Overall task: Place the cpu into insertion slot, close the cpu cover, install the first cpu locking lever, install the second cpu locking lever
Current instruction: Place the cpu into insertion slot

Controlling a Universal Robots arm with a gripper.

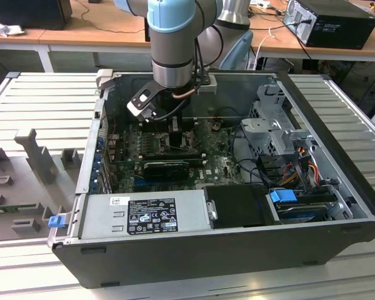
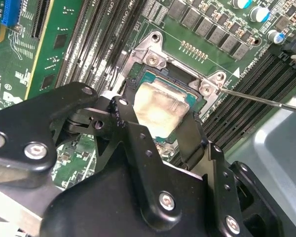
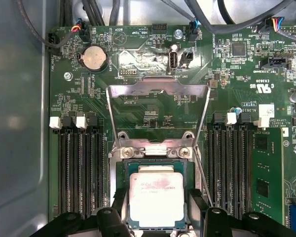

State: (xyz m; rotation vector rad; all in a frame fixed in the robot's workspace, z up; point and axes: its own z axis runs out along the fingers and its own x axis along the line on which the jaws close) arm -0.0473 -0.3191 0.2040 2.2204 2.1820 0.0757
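In both wrist views the cpu (image 3: pixel 155 197) (image 2: pixel 160 106), a pale square chip, lies level over the insertion slot (image 3: pixel 122 170) (image 2: pixel 183 76). I cannot tell whether it is fully seated. My gripper (image 3: pixel 157 215) (image 2: pixel 158 126) (image 1: pixel 178 134) has its black fingers (image 3: pixel 119 207) beside two opposite edges of the chip, open. The cpu cover (image 3: pixel 158 88), a silvery frame with a square window, stands swung open behind the socket. A thin locking lever (image 2: pixel 261 97) (image 3: pixel 200 170) sticks out unlatched beside the socket.
The arm reaches down into an open computer case (image 1: pixel 312 106). Black memory slots (image 3: pixel 81 168) (image 3: pixel 234 163) flank the socket on both sides. A long black card (image 1: pixel 169 167), a power supply (image 1: pixel 150 214), a drive cage (image 1: pixel 275 131) and loose cables (image 1: pixel 250 165) crowd the case.
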